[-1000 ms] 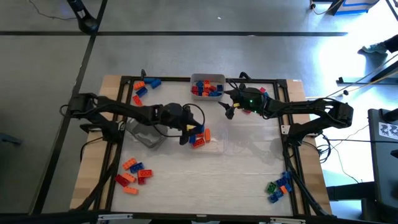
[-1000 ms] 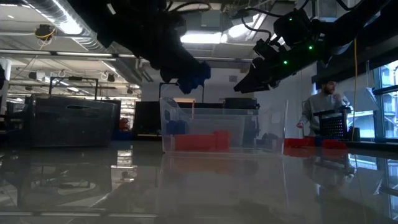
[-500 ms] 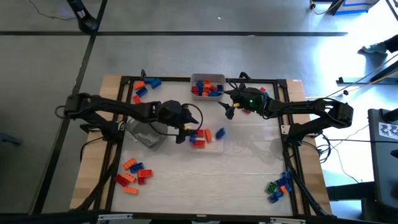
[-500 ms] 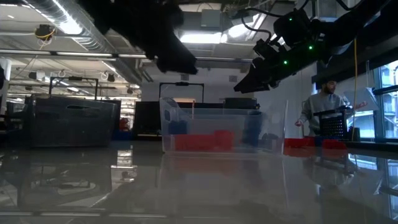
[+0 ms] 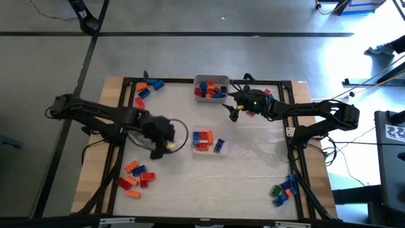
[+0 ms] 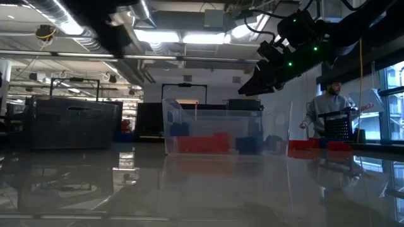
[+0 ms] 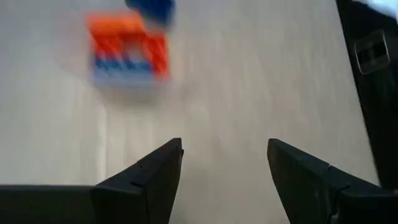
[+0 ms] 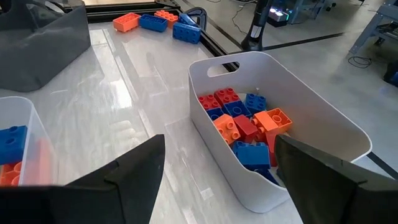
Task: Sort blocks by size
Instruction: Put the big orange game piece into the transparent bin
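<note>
The left gripper [image 5: 169, 145] sits left of centre in the high view, fingers apart and empty. The right gripper [image 5: 233, 112] hangs above centre, also spread and empty, beside the white bin [image 5: 211, 79] of blocks [image 5: 209, 91]. More blocks [image 5: 202, 140] lie in the clear tray [image 5: 223, 149] at centre; loose piles sit at upper left, lower left and lower right.
</note>
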Controlling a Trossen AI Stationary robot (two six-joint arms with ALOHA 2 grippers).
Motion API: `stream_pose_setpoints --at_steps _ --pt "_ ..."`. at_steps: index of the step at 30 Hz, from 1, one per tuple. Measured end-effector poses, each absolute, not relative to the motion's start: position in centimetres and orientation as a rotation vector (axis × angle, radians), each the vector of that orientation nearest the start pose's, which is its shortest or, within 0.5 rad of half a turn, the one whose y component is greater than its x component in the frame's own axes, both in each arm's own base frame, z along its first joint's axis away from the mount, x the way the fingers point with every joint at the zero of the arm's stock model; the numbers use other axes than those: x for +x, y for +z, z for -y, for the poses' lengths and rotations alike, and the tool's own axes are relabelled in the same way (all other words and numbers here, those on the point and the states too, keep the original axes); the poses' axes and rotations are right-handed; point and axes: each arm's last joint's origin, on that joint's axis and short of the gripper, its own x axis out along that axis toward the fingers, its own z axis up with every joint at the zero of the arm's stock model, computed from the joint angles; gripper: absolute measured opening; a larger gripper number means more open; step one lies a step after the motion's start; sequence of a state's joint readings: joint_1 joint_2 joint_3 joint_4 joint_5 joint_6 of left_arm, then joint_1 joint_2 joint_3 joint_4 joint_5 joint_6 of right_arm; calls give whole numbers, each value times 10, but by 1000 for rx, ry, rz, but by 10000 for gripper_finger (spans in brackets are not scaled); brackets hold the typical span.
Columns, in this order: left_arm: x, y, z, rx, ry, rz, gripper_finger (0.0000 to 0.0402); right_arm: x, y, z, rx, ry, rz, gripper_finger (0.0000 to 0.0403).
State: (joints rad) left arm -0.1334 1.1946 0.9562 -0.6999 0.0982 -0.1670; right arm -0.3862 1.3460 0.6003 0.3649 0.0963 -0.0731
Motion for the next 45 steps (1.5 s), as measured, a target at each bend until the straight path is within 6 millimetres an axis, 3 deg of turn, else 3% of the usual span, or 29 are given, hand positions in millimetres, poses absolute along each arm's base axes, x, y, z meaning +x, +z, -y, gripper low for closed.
stream_pose_setpoints --at_steps 8,15,22,33,45 --pt "209 262 68 -293 -91 -1165 223 250 203 105 -15 -462 -399 300" --pt "194 261 99 -401 -45 -1217 223 250 203 105 -15 -462 -400 300" --pt "185 254 124 -395 8 -1242 223 251 203 105 -16 -451 -399 300" --pt "176 224 158 -317 84 -1408 223 251 203 104 10 -449 -394 300" --pt "178 201 174 -185 101 -1441 223 251 203 104 15 -450 -392 300"
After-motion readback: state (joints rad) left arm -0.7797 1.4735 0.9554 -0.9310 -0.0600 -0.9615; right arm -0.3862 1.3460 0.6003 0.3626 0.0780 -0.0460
